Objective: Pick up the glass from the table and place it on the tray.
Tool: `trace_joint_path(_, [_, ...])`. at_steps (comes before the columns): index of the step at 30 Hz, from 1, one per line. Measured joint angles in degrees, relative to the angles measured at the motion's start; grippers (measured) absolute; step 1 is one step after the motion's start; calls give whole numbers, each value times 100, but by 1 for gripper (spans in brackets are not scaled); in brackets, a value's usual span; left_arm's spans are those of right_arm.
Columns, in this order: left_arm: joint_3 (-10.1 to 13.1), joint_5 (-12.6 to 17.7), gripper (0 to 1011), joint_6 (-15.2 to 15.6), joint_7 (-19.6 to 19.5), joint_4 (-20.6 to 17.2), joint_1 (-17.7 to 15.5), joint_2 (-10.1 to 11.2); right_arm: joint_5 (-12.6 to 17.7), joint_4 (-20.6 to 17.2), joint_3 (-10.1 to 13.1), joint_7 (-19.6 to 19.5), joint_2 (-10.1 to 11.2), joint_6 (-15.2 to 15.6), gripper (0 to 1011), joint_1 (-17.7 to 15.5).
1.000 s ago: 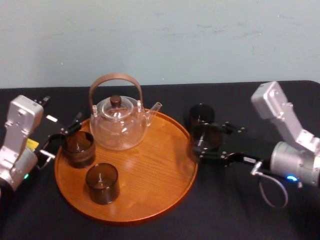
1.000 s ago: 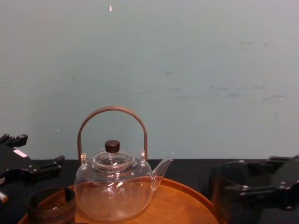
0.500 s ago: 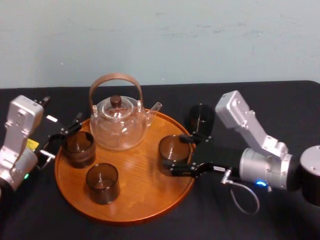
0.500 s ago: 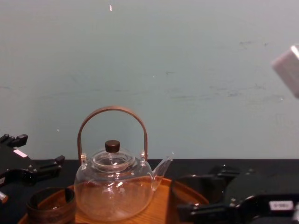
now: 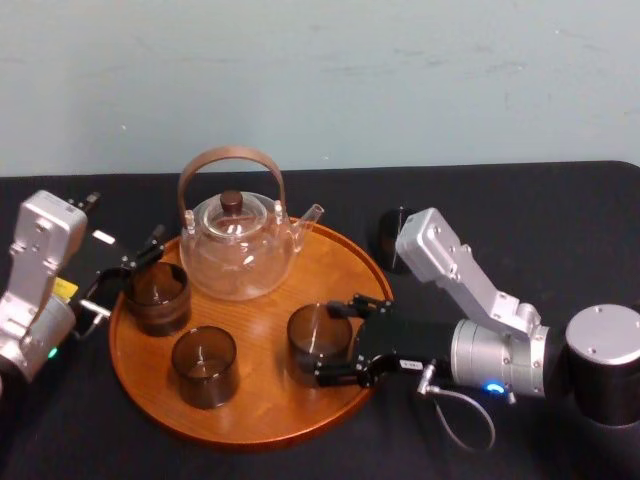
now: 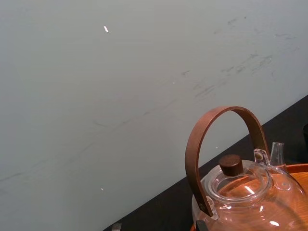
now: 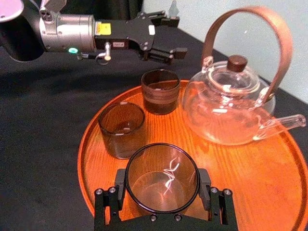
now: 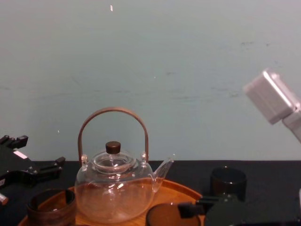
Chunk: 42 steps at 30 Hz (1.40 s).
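The glass [image 5: 312, 336] is a dark clear tumbler, upright over the front right part of the round wooden tray [image 5: 268, 405]. My right gripper [image 5: 326, 343] is shut on the glass, one finger pressed against each side, as the right wrist view shows around the glass [image 7: 161, 174]. Whether its base touches the tray [image 7: 269, 192] I cannot tell. My left gripper [image 5: 130, 262] is open at the tray's left rim, beside another tumbler [image 5: 156, 297]; it holds nothing.
A glass teapot [image 5: 237, 245] with a brown hoop handle stands at the tray's back. A second tumbler [image 5: 204, 366] stands at the tray's front left. Another dark tumbler [image 5: 390, 238] stands on the black table right of the tray, behind my right arm.
My right gripper carried the glass from the table at the tray's right edge leftward and nearer, over the tray's front right. The left arm stayed still.
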Motion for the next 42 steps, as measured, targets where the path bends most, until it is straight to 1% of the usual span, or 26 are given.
trace_joint_path(3, [0, 0, 1001, 0, 0, 0, 0, 0, 22, 84, -71, 17, -15, -7, 905, 13])
trace_joint_path(8, [0, 0, 1001, 0, 0, 0, 0, 0, 43, 188, -124, 17, -38, -25, 904, 18])
trace_joint_path(20, [0, 0, 1001, 0, 0, 0, 0, 0, 100, 425, -171, -37, -137, -94, 905, 61])
trace_joint_path(27, [0, 0, 1001, 0, 0, 0, 0, 0, 96, 465, -186, -69, -149, -134, 905, 67])
trace_joint_path(29, [0, 0, 1001, 0, 0, 0, 0, 0, 55, 465, -201, -98, -143, -165, 905, 67])
trace_joint_path(39, [0, 0, 1002, 0, 0, 0, 0, 0, 51, 464, -194, -96, -142, -162, 905, 67])
trace_joint_path(42, [0, 0, 1001, 0, 0, 0, 0, 0, 55, 462, -192, -94, -141, -159, 950, 67])
